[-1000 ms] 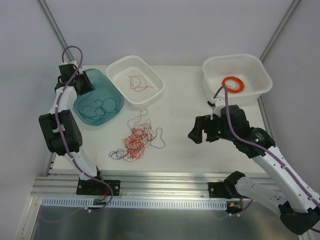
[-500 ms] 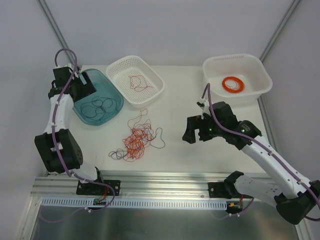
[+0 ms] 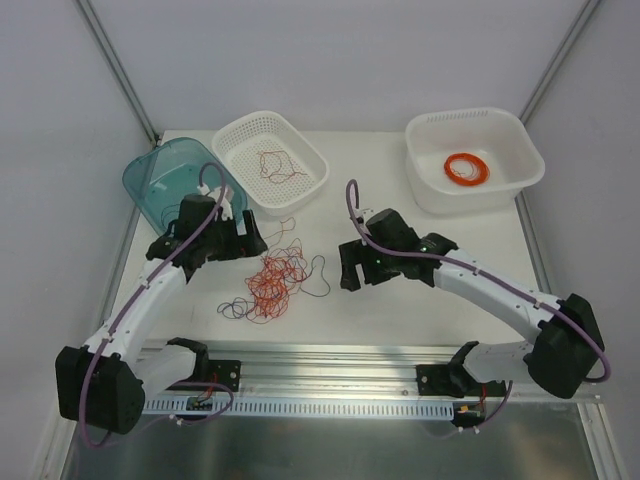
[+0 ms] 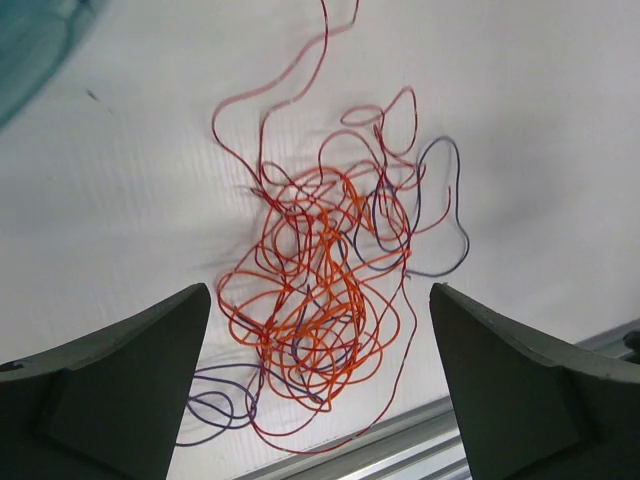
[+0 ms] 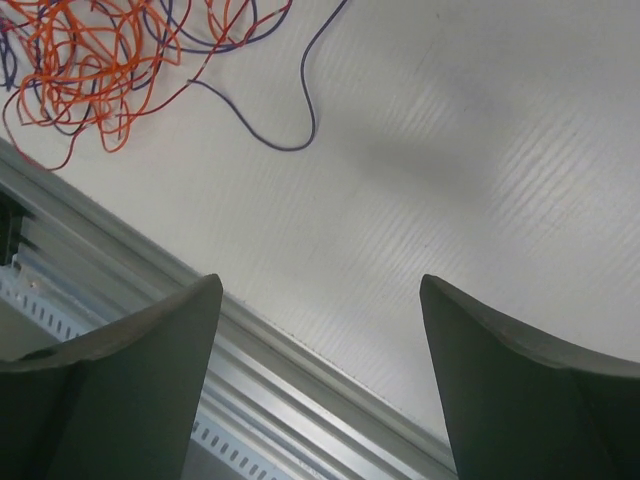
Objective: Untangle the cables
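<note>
I hold my left pincer [image 3: 243, 238] spread wide and empty, above the far-left edge of the cables [image 3: 275, 283], a heap of thin, curly red, orange and dark navy wires lying on the white table [image 3: 400, 215] between my two arms. I judge this is so that it can drop onto one strand. My right pincer [image 3: 350, 272] is also unclenched and grasps nothing. It hangs just beside the heap's right side, where a navy loop [image 5: 300, 110] sticks out toward it, probably the easiest piece to draw free. The heap's long axis runs from the near-left, where small navy curls lie, to the far side, where one red strand trails toward the white perforated plastic basket [image 3: 240, 140].
</note>
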`<state>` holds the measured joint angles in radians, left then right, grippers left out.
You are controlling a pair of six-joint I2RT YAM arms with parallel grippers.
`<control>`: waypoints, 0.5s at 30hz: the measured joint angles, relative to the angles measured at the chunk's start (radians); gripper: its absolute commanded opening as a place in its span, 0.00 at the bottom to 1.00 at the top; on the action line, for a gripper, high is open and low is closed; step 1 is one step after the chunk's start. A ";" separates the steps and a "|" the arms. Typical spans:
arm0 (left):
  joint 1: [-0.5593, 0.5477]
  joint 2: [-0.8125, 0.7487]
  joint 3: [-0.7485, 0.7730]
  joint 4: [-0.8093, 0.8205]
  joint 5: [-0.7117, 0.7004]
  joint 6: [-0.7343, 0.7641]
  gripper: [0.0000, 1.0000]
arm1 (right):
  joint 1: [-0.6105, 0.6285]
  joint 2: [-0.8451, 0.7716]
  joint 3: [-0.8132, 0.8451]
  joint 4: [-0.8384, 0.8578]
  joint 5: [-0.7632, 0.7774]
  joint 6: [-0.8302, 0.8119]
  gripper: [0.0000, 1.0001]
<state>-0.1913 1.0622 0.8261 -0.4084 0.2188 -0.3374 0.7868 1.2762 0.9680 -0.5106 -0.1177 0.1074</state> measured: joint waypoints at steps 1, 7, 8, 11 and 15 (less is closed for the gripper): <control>-0.030 -0.011 -0.029 0.000 0.000 -0.013 0.93 | 0.010 0.025 0.000 0.015 0.013 0.005 0.82; -0.160 -0.027 -0.153 0.003 -0.042 -0.070 0.93 | 0.066 0.182 0.018 0.093 0.112 0.038 0.66; -0.175 -0.026 -0.164 0.003 -0.049 -0.075 0.93 | 0.074 0.217 0.029 0.100 0.129 0.042 0.63; -0.203 -0.025 -0.187 0.007 -0.074 -0.083 0.93 | 0.095 0.328 0.083 0.116 0.167 0.052 0.58; -0.209 -0.016 -0.198 0.020 -0.101 -0.090 0.92 | 0.116 0.441 0.152 0.142 0.192 0.065 0.53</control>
<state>-0.4000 1.0466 0.6277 -0.3882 0.1181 -0.4271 0.9024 1.7172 1.1198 -0.3683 0.0738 0.1726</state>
